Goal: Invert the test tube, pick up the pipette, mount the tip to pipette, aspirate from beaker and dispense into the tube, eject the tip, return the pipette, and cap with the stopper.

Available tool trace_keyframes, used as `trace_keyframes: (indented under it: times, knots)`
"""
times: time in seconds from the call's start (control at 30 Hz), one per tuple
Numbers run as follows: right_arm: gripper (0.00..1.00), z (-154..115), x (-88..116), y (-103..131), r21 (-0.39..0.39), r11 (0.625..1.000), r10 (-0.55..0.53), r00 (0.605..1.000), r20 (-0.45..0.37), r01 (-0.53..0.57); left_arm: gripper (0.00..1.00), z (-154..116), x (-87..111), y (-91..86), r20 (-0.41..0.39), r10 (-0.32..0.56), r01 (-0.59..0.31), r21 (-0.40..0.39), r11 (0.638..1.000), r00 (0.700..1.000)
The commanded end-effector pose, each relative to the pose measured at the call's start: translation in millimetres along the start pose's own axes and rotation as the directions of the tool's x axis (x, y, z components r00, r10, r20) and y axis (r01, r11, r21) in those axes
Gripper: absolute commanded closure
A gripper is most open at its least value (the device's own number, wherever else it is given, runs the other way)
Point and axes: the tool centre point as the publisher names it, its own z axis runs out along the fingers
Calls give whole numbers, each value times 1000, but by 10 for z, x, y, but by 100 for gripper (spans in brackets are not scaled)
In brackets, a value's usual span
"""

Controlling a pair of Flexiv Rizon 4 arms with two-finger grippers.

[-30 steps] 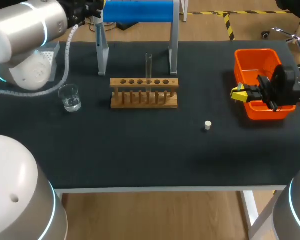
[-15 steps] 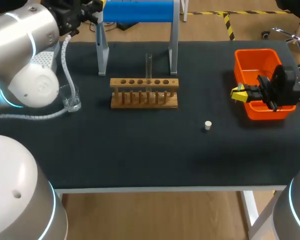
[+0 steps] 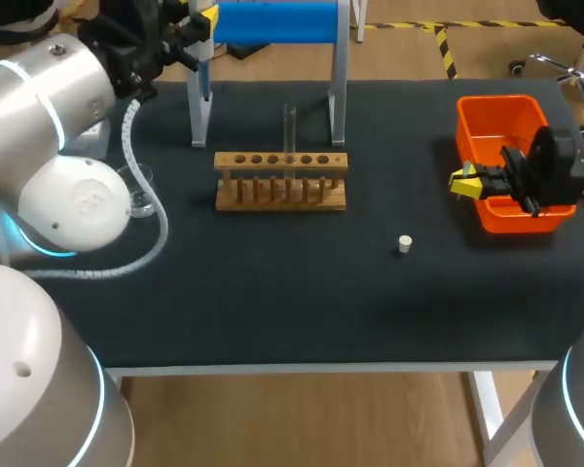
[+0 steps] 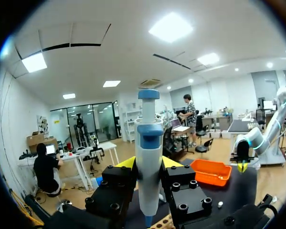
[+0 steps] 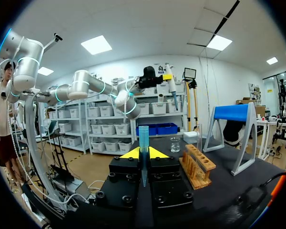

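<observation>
My left gripper (image 4: pixel 148 164) is shut on the white and blue pipette (image 4: pixel 148 138), held upright. In the head view the left gripper (image 3: pixel 202 17) is high at the back, by the blue stand's left post. My right gripper (image 3: pixel 464 182) hangs at the orange bin's left rim, shut on a blue pipette tip (image 5: pixel 143 136) that points down between its fingers. The clear test tube (image 3: pixel 289 128) stands upright in the wooden rack (image 3: pixel 280 181). My left arm's elbow partly hides the glass beaker (image 3: pixel 141 195). A small white stopper (image 3: pixel 404 243) lies right of the rack.
The blue-topped stand (image 3: pixel 273 21) straddles the back of the black mat, behind the rack. The orange bin (image 3: pixel 501 112) sits at the right edge. My left arm's big white elbow (image 3: pixel 78 199) hangs over the mat's left side.
My left arm has swung right with the pipette, toward the blue stand's left post. Its elbow has dropped in front of the beaker. The right arm has kept still.
</observation>
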Motion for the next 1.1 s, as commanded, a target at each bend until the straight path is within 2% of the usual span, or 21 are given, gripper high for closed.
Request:
trace_keyframes:
  times: [0.03, 0.77, 1.1]
  knots:
    - [100, -3, 6, 1, 2, 1000, 0, 1000, 0, 0, 100, -109, 53, 38, -750, 10, 45, 53, 998, 661]
    - [100, -3, 6, 1, 2, 1000, 0, 1000, 0, 0, 100, -109, 53, 38, -750, 10, 45, 53, 998, 661]
    - [100, -3, 6, 1, 2, 1000, 0, 1000, 0, 0, 100, -103, 349, -166, -899, 54, 7, 63, 998, 434]
